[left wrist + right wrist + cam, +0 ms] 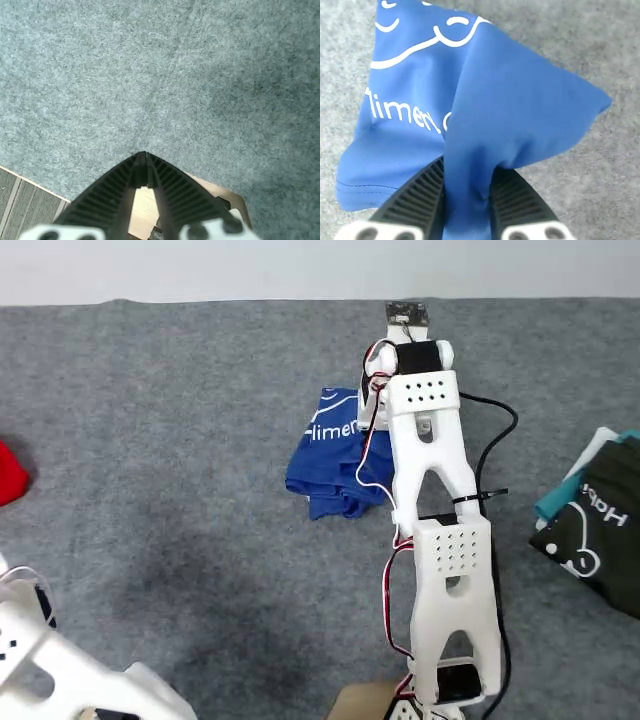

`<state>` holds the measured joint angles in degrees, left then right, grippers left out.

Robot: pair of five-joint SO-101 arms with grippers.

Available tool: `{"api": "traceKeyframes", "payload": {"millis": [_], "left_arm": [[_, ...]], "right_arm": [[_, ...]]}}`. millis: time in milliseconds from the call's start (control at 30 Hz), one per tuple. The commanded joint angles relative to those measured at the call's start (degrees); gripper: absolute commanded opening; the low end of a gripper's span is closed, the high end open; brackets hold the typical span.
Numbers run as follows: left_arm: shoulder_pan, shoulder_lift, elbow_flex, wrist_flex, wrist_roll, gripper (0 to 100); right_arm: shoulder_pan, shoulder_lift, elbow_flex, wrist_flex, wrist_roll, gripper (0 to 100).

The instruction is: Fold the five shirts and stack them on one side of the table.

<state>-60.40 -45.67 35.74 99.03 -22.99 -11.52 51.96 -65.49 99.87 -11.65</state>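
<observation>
The right pincer (466,170) is clamped on a raised fold of the blue shirt (510,100), crumpled well apart from the folded stack (600,510). Light, limp cloth will sag; hem corners likely grip better.

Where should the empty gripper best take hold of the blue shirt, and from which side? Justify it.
Probably the low outer edge of the blue shirt, approached from the open side opposite the right gripper, which pinches a raised fold. That edge rests on the table, clear of the arm, so the left gripper could slide in low.
</observation>
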Motion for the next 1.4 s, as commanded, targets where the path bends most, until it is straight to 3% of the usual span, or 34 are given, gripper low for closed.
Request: {"api": "traceKeyframes", "payload": {"millis": [0,200,433,567,867,967,1133,1367], "left_arm": [[0.3,-1.1,-0.2,0.5,-0.4,0],[0.0,-1.1,-0.2,0.5,-0.4,0],[0.4,-1.1,-0.2,0.4,-0.4,0],[0.4,-1.1,-0.2,0.4,-0.4,0],[0.1,-1.1,-2.2,0.5,-0.5,0],[-0.2,-1.1,-4.8,0.5,-0.5,0],[0.4,-1.1,-5.4,0.2,-0.5,0],[0.4,-1.0,-5.2,0.2,-0.5,0]], "right_arm": [[1.1,0.0,-3.3,1.6,0.7,0.9],[0.9,5.9,-3.4,2.2,6.3,3.2],[0.5,4.2,-3.6,2.7,6.6,31.5],[-1.3,-0.7,-3.6,2.7,6.8,37.7],[-8.3,-11.2,-3.3,2.7,6.4,36.6],[-10.1,-12.6,-3.3,2.8,6.4,27.1],[-10.9,-10.7,-1.3,2.8,11.7,0.0],[-11.0,-9.8,7.6,2.6,12.8,0.9]]}}
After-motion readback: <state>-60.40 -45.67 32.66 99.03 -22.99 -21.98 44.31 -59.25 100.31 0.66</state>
